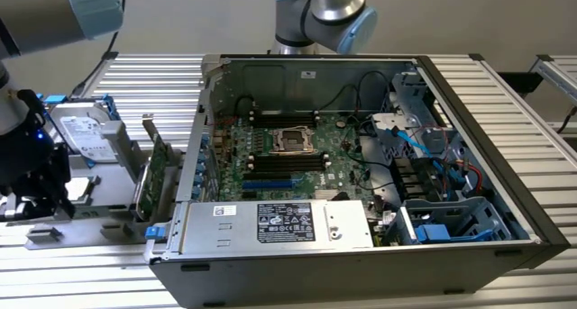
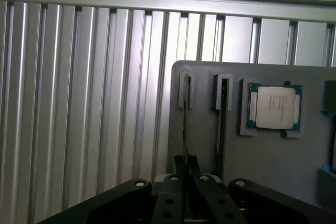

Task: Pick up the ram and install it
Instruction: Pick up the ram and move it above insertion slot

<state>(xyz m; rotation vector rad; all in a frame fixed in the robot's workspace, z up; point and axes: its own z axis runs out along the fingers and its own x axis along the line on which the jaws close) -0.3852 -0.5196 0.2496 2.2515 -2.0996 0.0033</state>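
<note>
In the wrist view we saw the claw (image 2: pixel 186 165) nearly closed and pinching the ram (image 2: pixel 185 124). The ram was held edge-on above its empty slot in a grey tray (image 2: pixel 262 166), beside a second stick (image 2: pixel 221 124) and a processor chip (image 2: pixel 274 107). The exterior view gave us the open computer case (image 1: pixel 361 275) well apart on the counter (image 1: pixel 505 99); there the claw was dark and hard to make out.

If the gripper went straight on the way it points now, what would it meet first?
The ram, held edge-on above the grey holder; the gripper looks shut on it. Straight beyond lies the holder's floor, though depth is hard to judge.
</note>
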